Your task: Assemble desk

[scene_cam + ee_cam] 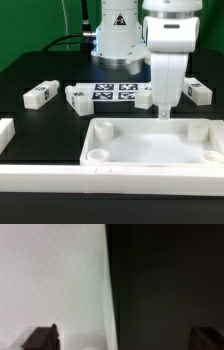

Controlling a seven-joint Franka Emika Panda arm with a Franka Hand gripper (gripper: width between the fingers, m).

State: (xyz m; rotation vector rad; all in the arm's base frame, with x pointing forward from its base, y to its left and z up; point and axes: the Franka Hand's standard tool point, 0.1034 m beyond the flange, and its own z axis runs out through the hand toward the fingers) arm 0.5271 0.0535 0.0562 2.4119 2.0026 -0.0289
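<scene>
The desk top (150,142), a white tray with a raised rim and round corner sockets, lies at the front of the black table. My gripper (163,112) hangs just above its rear rim, toward the exterior view's right. In the wrist view the gripper (124,339) is open: its dark fingertips (42,337) stand far apart with nothing between them. Beneath them the white desk top (50,280) meets the dark table (170,280). Square white legs lie behind the tray: one (40,94) and another (77,98) at the exterior view's left, a third (198,90) at its right.
The marker board (115,92) lies flat behind the tray, in front of the arm's base (118,40). A long white border rail (100,185) runs along the tray's front, and another rail (5,135) sits at the exterior view's left edge.
</scene>
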